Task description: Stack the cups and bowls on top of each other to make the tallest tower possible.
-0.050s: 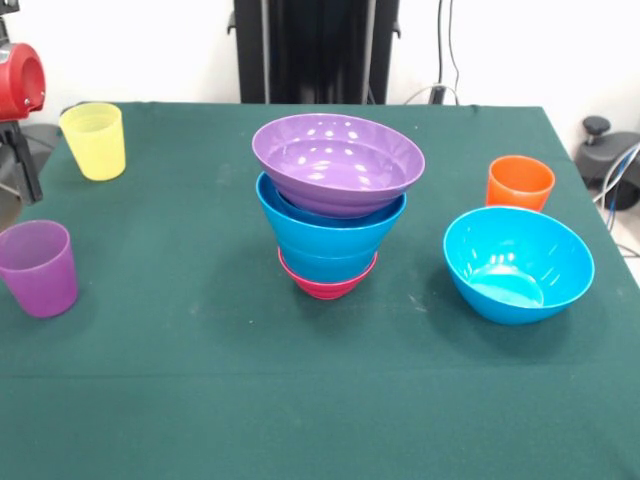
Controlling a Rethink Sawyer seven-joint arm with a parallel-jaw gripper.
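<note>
Standing at the middle of the green table (200, 400), the tower (335, 205) is partly built: a small magenta bowl (327, 285) at the base, blue bowls (330, 235) nested above it, I judge 2 but the layers are hard to separate, and a wide purple bowl (338, 163) on top. That purple bowl sits tilted, its rim higher on 1 side, so it looks loosely seated rather than level. Left to add, by my reading, are 4 pieces: a loose blue bowl (518, 262) well apart on the right side of the picture, an orange cup (520, 183) just behind it, a yellow cup (94, 140) near the far left corner and a purple cup (39, 267) at the left edge. All 3 cups stand upright, mouths up. So roughly half the work seems done. Only a red and black part of the arm (18, 95) shows at the left edge; of the gripper itself only a dark finger is visible, so I cannot tell how its fingers stand
</note>
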